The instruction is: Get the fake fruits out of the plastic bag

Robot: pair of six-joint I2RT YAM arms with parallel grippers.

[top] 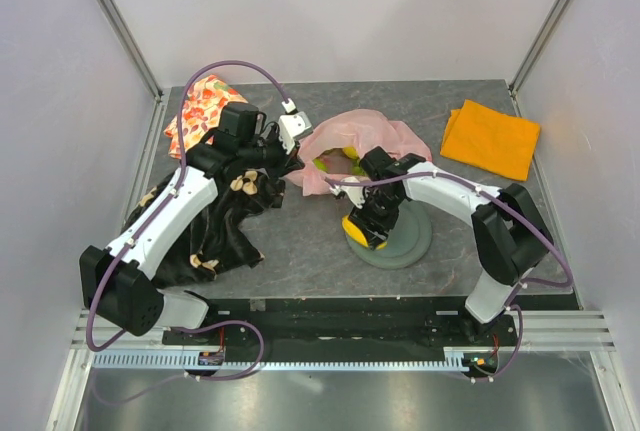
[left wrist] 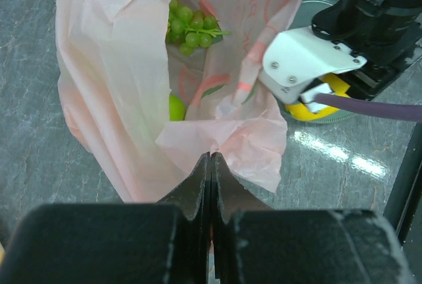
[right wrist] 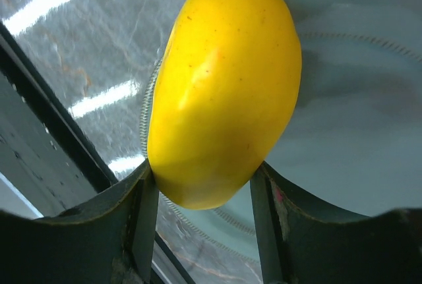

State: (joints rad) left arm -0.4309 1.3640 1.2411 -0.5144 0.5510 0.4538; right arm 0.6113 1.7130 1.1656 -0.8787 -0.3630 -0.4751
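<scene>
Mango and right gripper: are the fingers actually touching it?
Touching. The right wrist view shows the mango wedged between the two fingers of the right gripper, one pressed against each side with no visible gap.

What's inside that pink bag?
A bunch of green grapes and part of a round green fruit show through the bag's mouth. Its folds hide anything deeper.

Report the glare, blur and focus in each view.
Top external: even, soft light, the table without harsh shadows. Left wrist: white glare streaks on the table right of the plastic bag; grapes sharp. Right wrist: glare streaks on the table, mango sharp with a soft sheen.
</scene>
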